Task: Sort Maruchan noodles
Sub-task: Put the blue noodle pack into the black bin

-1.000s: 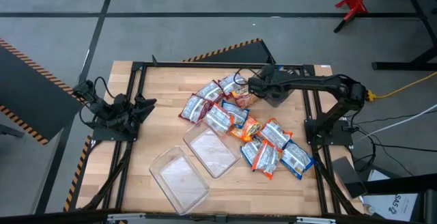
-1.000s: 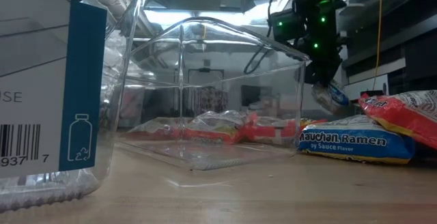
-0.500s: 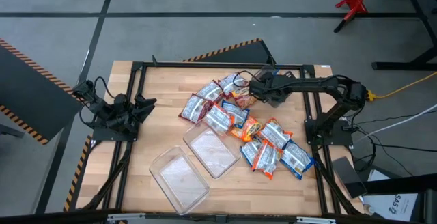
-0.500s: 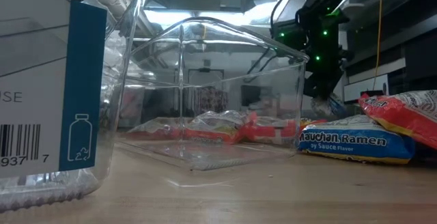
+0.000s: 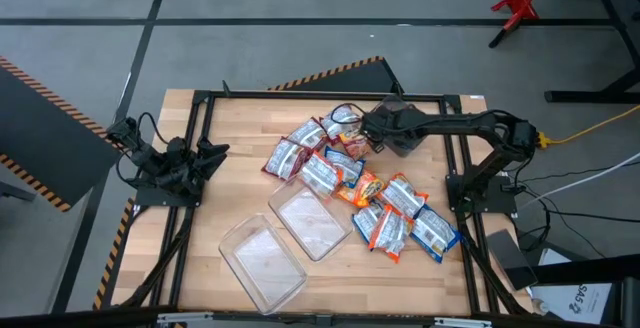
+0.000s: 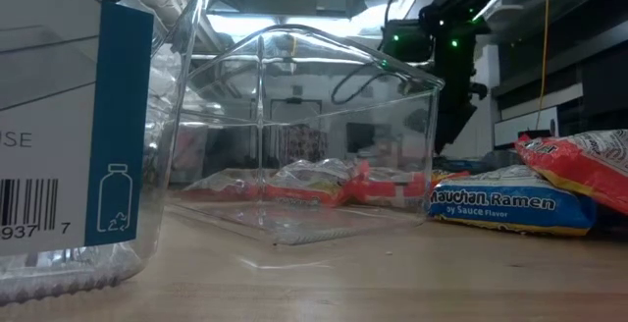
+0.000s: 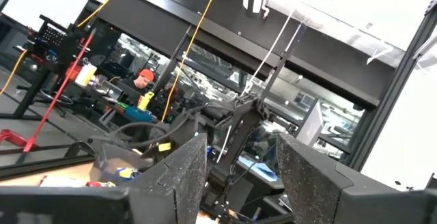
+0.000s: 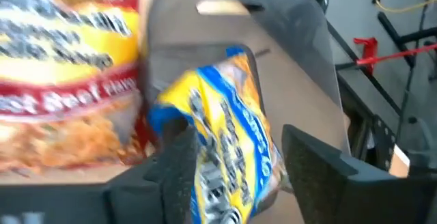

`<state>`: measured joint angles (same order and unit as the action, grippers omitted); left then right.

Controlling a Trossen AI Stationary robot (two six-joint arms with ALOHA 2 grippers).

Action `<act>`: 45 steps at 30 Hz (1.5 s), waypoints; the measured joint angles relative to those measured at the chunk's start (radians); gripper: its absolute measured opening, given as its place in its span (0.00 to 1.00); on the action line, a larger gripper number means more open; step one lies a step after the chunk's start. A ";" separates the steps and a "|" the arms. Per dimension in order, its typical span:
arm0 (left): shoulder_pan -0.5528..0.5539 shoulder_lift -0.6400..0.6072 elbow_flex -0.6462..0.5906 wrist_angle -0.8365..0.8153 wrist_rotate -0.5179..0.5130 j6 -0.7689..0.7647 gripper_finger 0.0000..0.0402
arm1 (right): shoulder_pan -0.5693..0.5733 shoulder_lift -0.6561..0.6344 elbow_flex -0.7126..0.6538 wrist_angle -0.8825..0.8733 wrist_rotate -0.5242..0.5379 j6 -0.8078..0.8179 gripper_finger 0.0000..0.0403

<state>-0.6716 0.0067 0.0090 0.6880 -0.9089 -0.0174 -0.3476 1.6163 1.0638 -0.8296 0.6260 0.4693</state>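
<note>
The right gripper [image 5: 366, 128] is seen over the far end of the packets [image 5: 352, 180], jaws parted about a blue-yellow packet [image 8: 225, 135]. The left gripper [image 5: 215, 151] is parked at the table's left edge, jaws part open, empty.

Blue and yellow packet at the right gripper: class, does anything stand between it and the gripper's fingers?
Nothing visible does. In the right wrist view the blue and yellow packet lies directly between the right gripper's parted fingers, beside a red packet. The left gripper waits at the table's left edge.
</note>
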 joint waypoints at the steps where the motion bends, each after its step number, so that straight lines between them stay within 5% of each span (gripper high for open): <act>1: 0.000 0.000 0.000 0.000 0.000 0.000 0.43 | 0.005 -0.006 0.009 0.001 -0.002 -0.004 0.52; 9: 0.000 0.000 0.000 -0.001 -0.002 -0.001 0.43 | 0.001 -0.015 0.032 -0.028 0.000 0.004 0.55; 23: 0.000 0.000 0.000 -0.024 -0.025 -0.007 0.43 | -0.046 -0.005 -0.166 0.132 -0.096 0.071 0.55; 45: 0.000 0.000 0.000 -0.023 -0.027 -0.028 0.43 | -0.046 -0.013 -0.084 -0.013 -0.043 0.160 0.55</act>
<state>-0.6716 0.0067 0.0090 0.6652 -0.9356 -0.0452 -0.3931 1.6033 0.9798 -0.8424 0.5834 0.6296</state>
